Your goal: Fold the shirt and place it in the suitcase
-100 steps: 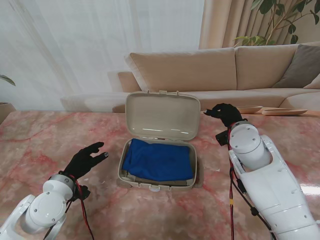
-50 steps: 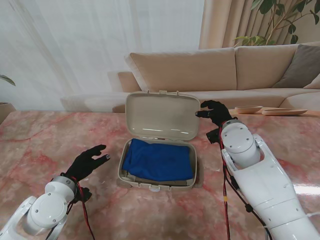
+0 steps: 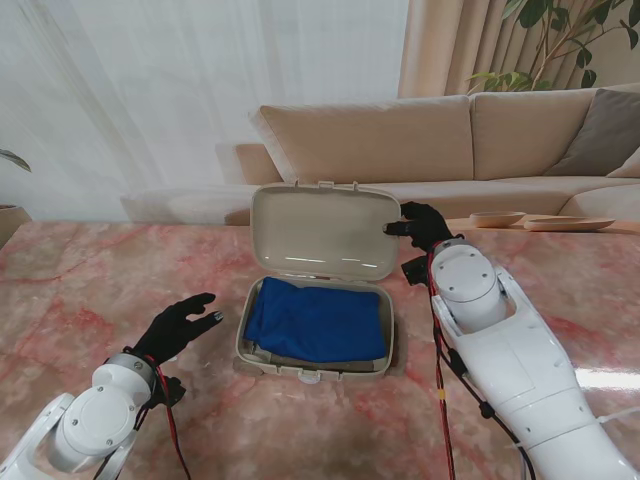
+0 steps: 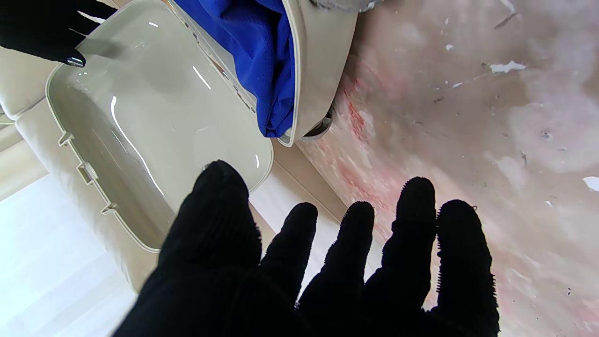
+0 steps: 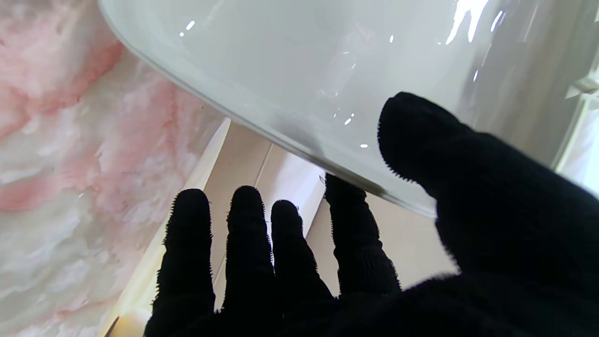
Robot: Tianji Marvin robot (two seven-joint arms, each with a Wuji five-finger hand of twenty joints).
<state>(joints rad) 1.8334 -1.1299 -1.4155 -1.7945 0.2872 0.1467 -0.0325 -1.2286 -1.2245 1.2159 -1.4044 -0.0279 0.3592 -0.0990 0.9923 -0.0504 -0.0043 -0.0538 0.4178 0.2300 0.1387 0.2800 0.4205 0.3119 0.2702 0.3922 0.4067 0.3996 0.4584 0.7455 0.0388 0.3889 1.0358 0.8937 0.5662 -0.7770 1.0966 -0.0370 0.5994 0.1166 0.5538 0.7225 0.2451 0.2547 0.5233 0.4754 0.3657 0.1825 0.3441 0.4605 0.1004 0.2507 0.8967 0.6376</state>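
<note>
A beige suitcase [image 3: 243,345] lies open in the middle of the table, its lid [image 3: 325,230] standing upright on the far side. The folded blue shirt [image 3: 315,320] lies inside the base. My right hand [image 3: 420,225] is at the lid's upper right edge, fingers apart. In the right wrist view the lid's [image 5: 304,61] rim runs between the thumb and the other fingers of the hand [image 5: 374,262]; I cannot tell whether they touch it. My left hand [image 3: 180,325] hovers open to the left of the case, holding nothing. The left wrist view shows the shirt [image 4: 252,51] lying within the base's rim.
The table top [image 3: 80,290] is pink marble. Behind it stands a beige sofa [image 3: 400,140] with a grey cushion [image 3: 605,130]. Wooden dishes [image 3: 495,218] sit at the far right edge. A plant [image 3: 560,40] stands at the back right.
My right hand has moved left from beside the case up to the lid's right edge. My left hand has stayed nearly still.
</note>
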